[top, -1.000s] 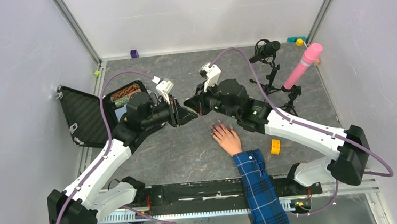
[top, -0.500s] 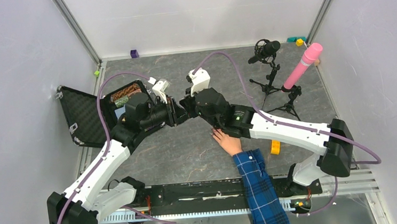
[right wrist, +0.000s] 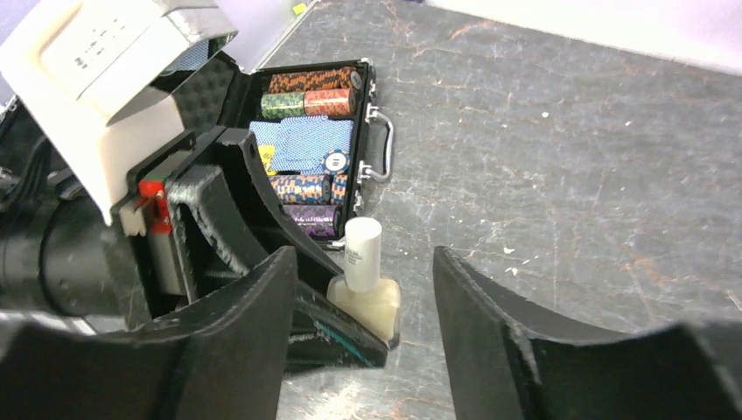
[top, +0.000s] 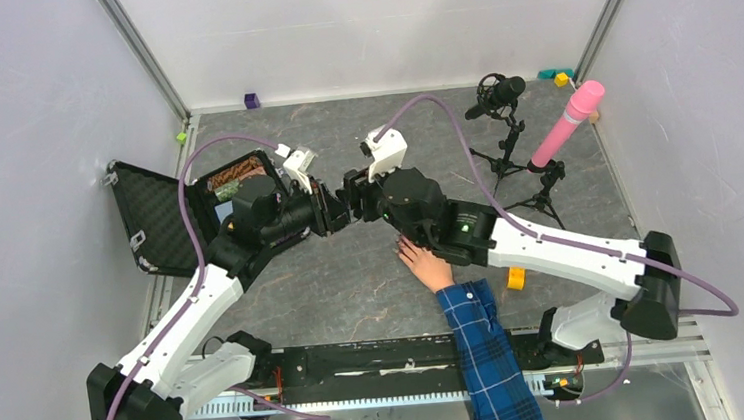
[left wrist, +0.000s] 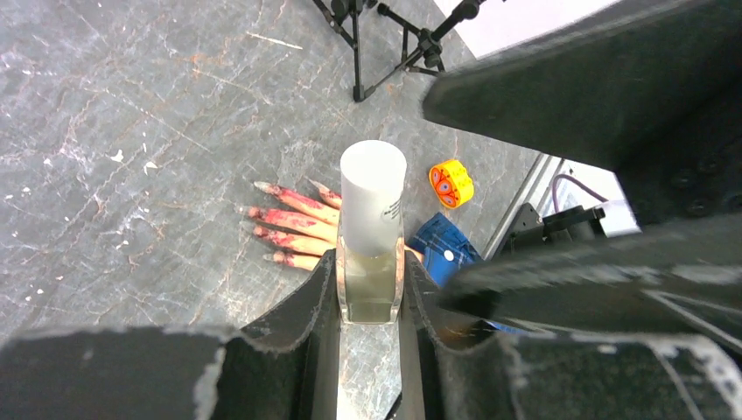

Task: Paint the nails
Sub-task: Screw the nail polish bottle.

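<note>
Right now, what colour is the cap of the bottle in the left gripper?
The cap is white, clearest in the left wrist view.

nails (left wrist: 265, 187): you get four tiny dark-pink tips, red smeared down the fingers (left wrist: 302, 214)
pose: flat, spread, pointing away from the plaid sleeve (top: 484, 342)
place: left of the yellow roll (top: 516, 275), apart from it

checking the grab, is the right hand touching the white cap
Apart. Right wrist view: the right hand stands open, a clear gap between each finger and the white cap.
</note>
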Controlling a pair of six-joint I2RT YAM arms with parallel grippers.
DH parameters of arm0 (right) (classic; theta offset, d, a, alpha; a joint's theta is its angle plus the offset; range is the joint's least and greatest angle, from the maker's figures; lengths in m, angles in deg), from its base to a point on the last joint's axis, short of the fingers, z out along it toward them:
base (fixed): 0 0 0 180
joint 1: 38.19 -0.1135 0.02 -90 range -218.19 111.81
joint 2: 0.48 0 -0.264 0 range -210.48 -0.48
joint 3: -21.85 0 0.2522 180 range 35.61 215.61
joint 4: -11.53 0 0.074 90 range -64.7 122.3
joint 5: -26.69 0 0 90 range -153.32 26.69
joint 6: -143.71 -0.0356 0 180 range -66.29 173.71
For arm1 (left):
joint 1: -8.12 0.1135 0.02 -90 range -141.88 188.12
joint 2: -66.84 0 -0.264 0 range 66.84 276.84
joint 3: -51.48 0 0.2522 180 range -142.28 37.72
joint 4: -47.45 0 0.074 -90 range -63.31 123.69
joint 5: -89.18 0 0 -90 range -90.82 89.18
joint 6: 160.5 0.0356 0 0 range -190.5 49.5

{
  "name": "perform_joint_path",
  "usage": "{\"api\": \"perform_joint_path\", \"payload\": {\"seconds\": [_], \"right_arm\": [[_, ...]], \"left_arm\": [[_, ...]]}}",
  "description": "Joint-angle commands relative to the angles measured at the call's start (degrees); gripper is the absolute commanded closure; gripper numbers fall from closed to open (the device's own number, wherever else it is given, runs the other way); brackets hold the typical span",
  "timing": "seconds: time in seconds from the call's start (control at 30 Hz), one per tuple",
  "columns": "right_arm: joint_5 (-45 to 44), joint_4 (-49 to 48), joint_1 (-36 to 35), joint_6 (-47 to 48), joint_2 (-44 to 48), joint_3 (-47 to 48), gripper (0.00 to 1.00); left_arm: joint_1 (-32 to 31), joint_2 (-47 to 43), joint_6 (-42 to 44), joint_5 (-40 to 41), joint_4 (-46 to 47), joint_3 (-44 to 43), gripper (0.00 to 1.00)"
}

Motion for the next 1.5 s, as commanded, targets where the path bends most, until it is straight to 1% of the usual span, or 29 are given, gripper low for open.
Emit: {"api": "perform_joint_path", "payload": {"seconds": [0.0, 0.03, 0.1, 0.13, 0.23, 0.3, 0.4, 0.47, 0.6, 0.7, 0.83, 0.97, 1.1, 1.2, 1.47], "right_arm": [[1.34, -0.62, -2.35, 3.74, 4.59, -2.66, 0.31], [0.59, -0.01, -2.14, 4.23, 5.50, -2.82, 0.27], [0.33, 1.08, -0.94, 4.49, 6.85, -3.23, 0.16], [1.57, 1.21, 0.08, 4.22, 7.67, -3.75, 0.11], [8.27, -0.19, 4.67, 3.37, 10.02, -5.98, 0.02], [15.05, -2.27, 8.60, 3.57, 11.52, -7.62, 0.02], [29.46, -4.95, 15.05, 3.12, 12.68, -9.44, 0.02], [35.31, -7.96, 17.72, 3.33, 13.71, -10.23, 0.02], [44.51, -10.12, 22.05, 3.42, 14.68, -10.43, 0.02], [51.44, -11.69, 24.64, 1.26, 13.96, -10.52, 0.02], [57.47, -14.44, 24.98, -1.16, 11.59, -10.46, 0.02], [62.95, -16.13, 24.94, -3.74, 8.40, -8.44, 0.02], [66.63, -19.61, 24.98, -6.38, 6.90, -8.08, 0.07], [67.62, -20.25, 24.98, -7.07, 6.22, -7.85, 0.15], [67.46, -19.36, 24.98, -7.83, 4.43, -7.66, 0.43]], "left_arm": [[-0.40, -1.10, 0.51, 0.62, 7.58, -2.01, 0.98], [-0.36, -1.11, 0.52, 0.66, 7.58, -2.01, 0.98], [-0.35, -1.08, 0.44, 0.70, 7.59, -2.05, 0.98], [-0.40, -1.06, 0.44, 0.64, 7.58, -2.01, 0.98], [-0.27, -0.94, 0.49, 0.57, 7.52, -2.01, 0.98], [-0.27, -0.93, 0.56, 0.48, 7.50, -2.10, 0.98], [-0.31, -1.01, 0.69, 0.19, 7.50, -2.18, 0.98], [-0.31, -0.94, 0.74, -0.17, 7.50, -2.23, 0.98], [-0.27, -0.86, 0.71, -1.14, 7.73, -2.28, 0.98], [-0.27, -0.45, 0.44, -4.07, 8.87, -2.35, 0.98], [-0.27, 0.96, -0.81, -9.27, 10.94, -2.44, 0.98], [-0.40, 2.17, -1.94, -13.01, 12.58, -2.53, 0.98], [-0.36, 2.73, -2.44, -14.48, 13.21, -2.54, 0.98], [-0.45, 2.91, -2.39, -14.90, 13.23, -2.62, 0.98], [-0.60, 3.22, -2.84, -16.08, 13.82, -2.62, 0.98]]}}
